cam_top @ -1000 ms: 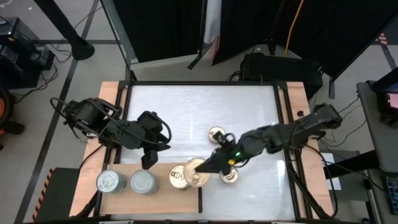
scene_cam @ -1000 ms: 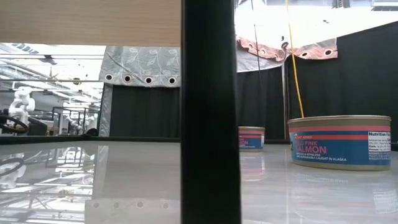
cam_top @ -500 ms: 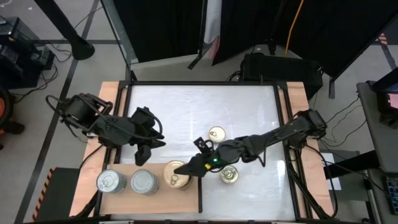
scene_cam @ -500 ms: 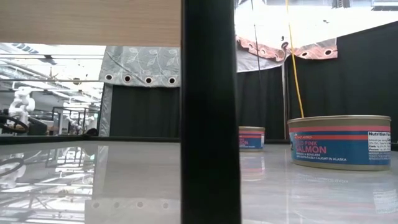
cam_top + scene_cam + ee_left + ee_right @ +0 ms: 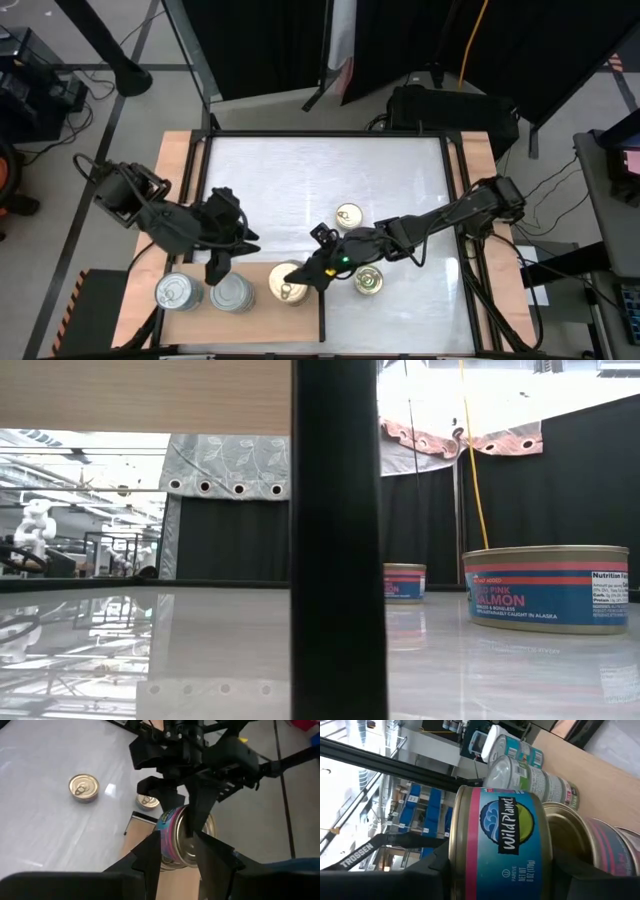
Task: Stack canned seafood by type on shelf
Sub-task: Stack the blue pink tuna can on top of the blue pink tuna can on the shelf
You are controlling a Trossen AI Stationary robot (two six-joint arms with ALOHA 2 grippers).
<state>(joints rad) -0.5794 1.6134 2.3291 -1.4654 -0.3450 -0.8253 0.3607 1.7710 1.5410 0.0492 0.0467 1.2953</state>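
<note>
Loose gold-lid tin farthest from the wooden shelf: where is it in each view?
High: gold-lidded round metal tin, mid-table on the white top.
Low: the smaller, farther tin, right of the dark post.
Left wrist: alone on the white top.
Right wrist: not in it.
Shared landmark: second loose tin, nearer the shelf.

Right end effector point(image 5: 184, 822) grips a gold-lidded tin point(image 5: 186, 841) over the board point(image 5: 145, 836) — two tins point(image 5: 83, 787) beyond.

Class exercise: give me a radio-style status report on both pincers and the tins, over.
Right pincer shut on a tin, over gold stack on shelf. Left pincer empty, above silver tins. Two tins loose on table. Nothing blocking.
</note>
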